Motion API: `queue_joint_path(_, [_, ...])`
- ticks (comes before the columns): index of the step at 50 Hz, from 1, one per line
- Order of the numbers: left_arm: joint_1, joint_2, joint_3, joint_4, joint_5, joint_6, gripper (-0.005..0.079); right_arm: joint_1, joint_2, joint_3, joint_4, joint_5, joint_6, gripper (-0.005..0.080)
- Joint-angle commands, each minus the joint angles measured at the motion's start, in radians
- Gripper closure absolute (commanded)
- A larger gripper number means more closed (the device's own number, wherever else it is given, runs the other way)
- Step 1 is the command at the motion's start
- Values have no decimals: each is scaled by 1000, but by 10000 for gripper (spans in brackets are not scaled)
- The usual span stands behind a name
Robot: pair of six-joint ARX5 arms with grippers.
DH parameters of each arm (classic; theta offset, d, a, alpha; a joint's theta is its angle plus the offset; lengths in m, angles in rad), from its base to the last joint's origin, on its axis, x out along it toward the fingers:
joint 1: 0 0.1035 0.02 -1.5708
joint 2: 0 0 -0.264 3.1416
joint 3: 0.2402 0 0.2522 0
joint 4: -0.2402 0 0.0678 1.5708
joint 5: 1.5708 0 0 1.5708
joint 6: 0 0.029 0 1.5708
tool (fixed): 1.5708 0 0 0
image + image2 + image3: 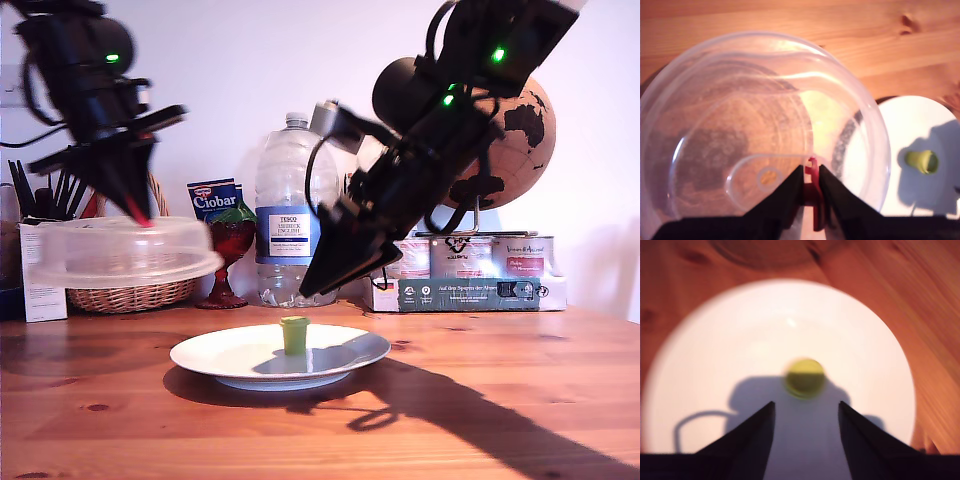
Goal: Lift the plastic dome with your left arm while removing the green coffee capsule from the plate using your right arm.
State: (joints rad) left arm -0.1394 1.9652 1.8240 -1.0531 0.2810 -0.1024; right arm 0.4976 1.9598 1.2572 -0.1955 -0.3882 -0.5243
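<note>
My first gripper (810, 187) pinched the red tab (812, 192) of the plastic dome (118, 253) and held it up in the air at the exterior view's left. My second gripper (806, 412) hung above the white plate (215, 352), jaws apart, the green coffee capsule (293, 334) sitting just beyond them on the plate.

Inventory, mine: two grippers, my first gripper (811, 186) and my second gripper (806, 412); one plastic dome (120, 252); one plate (340, 350); one green coffee capsule (293, 334); one water bottle (292, 215); one globe (515, 145).
</note>
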Motion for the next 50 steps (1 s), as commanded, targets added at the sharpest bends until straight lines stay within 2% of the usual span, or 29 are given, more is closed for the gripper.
queue_joint_path(1, [-11, -17, -3, 6, 2, 7, 763, 0, 34, 3, 19, 4, 8, 361])
queue_joint_path(23, [-14, -17, -3, 6, 52, 6, 763, 11, 103, 3, 90, -32, 84, 358])
queue_joint_path(39, [-14, -17, -3, 6, 53, 6, 763, 15, 125, 3, 175, -59, 155, 358])
queue_joint_path(50, [-14, -17, -3, 8, 55, 6, 763, 19, 126, 3, 189, -76, 167, 358])
